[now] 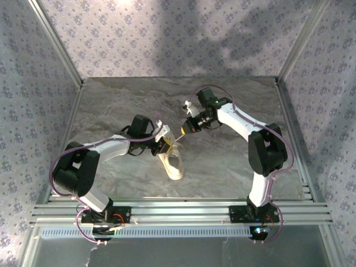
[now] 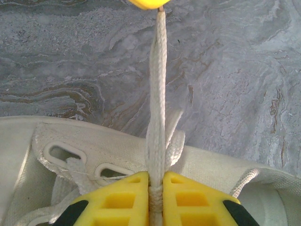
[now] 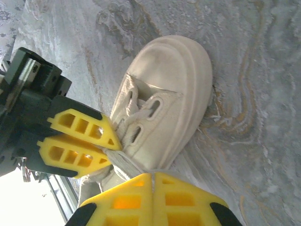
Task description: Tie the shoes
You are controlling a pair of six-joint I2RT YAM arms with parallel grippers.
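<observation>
The cream-white shoe (image 1: 177, 166) lies on the marble table between the two arms, toe toward the near edge. My left gripper (image 2: 156, 175) is shut on a white lace (image 2: 157, 84) just above the shoe's eyelets (image 2: 94, 136). That lace runs taut and straight up to the yellow tip of my right gripper (image 2: 146, 4). In the right wrist view my right gripper (image 3: 153, 175) is shut on the lace's (image 3: 126, 160) other end, with the left gripper (image 3: 113, 148) close beside it over the shoe's (image 3: 174, 94) tongue. From above, the left gripper (image 1: 166, 143) and the right gripper (image 1: 183, 129) nearly meet.
Aluminium rails (image 1: 178, 210) run along the near edge where both arm bases are bolted. Patterned walls with metal corner posts (image 1: 55, 41) enclose the table on three sides. Bare marble surface (image 1: 222, 161) lies to the right of the shoe.
</observation>
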